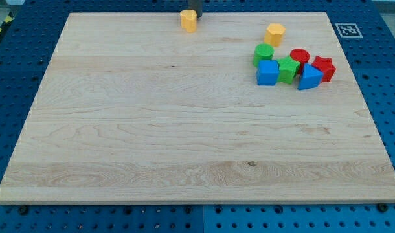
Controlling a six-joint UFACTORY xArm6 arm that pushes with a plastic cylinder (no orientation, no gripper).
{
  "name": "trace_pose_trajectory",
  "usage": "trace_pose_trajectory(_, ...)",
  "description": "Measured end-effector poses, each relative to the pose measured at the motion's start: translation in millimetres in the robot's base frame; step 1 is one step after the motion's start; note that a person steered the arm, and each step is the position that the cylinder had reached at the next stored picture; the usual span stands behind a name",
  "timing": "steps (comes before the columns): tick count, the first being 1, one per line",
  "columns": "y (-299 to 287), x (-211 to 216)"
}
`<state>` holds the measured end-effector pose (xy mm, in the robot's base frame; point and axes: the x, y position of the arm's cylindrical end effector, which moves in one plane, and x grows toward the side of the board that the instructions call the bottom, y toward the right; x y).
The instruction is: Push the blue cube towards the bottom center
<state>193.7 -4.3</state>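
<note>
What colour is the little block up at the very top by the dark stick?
Yellow block, seen in the camera view.

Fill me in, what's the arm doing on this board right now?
It's meant to push the blue cube to the bottom center, but hasn't reached it. My tip is at the view's top edge, right behind a yellow block, far left of the cube. The cube sits untouched in the upper-right cluster, beside a green star-like block, below a green cylinder, with a red cylinder, another blue block and a red star-like block nearby.
</note>
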Motion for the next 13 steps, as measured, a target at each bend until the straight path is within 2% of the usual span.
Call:
trace_pose_trajectory(1, 33.7, -0.1)
trace_pose_trajectory(2, 43.3, -0.1)
trace_pose_trajectory(4, 35.0, 27.3)
trace_pose_trajectory(5, 33.2, 27.3)
trace_pose_trajectory(13, -68.2, 27.2)
